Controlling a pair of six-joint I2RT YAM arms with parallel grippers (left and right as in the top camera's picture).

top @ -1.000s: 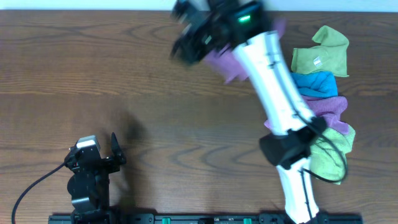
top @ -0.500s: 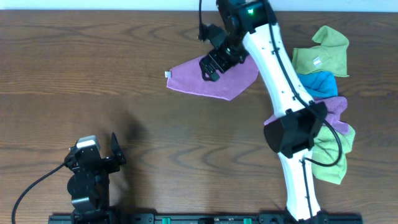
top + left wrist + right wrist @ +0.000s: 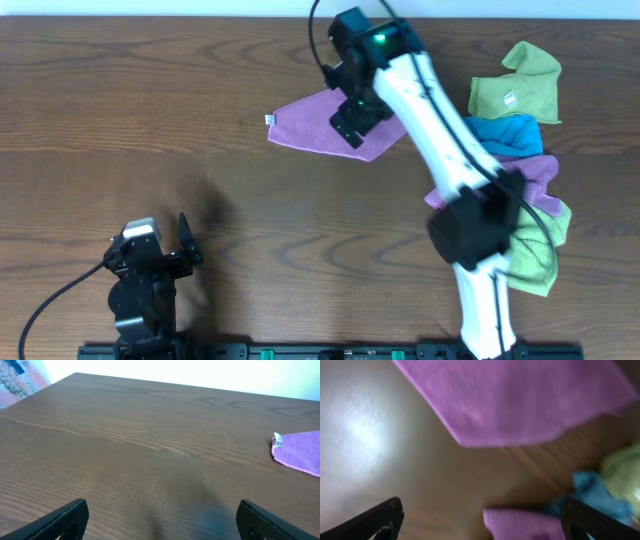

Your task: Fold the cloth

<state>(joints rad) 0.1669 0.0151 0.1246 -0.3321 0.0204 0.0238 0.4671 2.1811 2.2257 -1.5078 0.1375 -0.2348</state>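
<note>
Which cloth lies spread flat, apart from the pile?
The purple cloth with the white tag, under the right gripper; the others are bunched in a heap.

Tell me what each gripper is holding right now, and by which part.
Nothing is held. The right gripper is open above the purple cloth, which lies loose on the table. The left gripper is open too.

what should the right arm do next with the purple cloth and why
Probably lower the right gripper onto an edge of the purple cloth and close on it. The cloth lies spread on the table, unfolded, and the jaws stand open and empty over it, so a fold likely needs a grip first.
</note>
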